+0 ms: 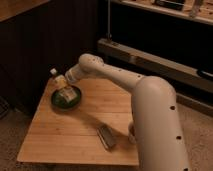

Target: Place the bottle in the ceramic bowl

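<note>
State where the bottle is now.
Left of the camera view: the bottle leans over the bowl at the far-left of the table, end effector beside it.

So the white arm [120,77] comes in from the lower right, with a fat upper link [157,125] filling that corner and leaning up and left. A slimmer forearm [112,74] runs left from it to a rounded joint [90,62], then it bends down-left into a short wrist [74,75]. The gripper [62,86] sits at the very end, pointing slantwise down and to the left, the leftmost bit of the whole arm. Mostly hidden from here, tbh.
</note>
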Available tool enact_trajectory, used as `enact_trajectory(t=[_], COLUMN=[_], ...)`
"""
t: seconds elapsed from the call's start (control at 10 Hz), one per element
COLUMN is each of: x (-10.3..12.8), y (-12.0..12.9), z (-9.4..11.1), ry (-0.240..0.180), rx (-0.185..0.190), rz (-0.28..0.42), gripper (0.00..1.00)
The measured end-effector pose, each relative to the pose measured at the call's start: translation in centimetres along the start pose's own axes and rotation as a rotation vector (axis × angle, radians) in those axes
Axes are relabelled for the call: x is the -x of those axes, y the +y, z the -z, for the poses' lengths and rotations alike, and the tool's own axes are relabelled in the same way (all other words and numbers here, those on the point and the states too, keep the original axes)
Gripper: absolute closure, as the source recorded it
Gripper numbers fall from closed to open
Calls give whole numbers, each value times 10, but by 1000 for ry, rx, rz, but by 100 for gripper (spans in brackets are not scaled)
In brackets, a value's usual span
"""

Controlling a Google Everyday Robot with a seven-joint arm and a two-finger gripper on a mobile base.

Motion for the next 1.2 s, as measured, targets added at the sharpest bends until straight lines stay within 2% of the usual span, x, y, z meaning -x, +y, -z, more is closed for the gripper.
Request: enact_trajectory(t=[0.1,0.3,0.4,0.5,0.7,0.8,0.9,1.2], x=[-6,-13,-10,-8,-13,-16,-17,-15], y=[-1,-4,-3,-1,-4,-4,-5,-2], z=[2,4,-2,-7,-7,-6,-6,-16], ry=[4,5,8,11,14,16,16,21], rx=[-2,-7,-7,-5,-12,-12,-15,-16], rz=[-1,1,5,5,1,0,1,6], gripper=[43,59,66,68,64,53,47,42])
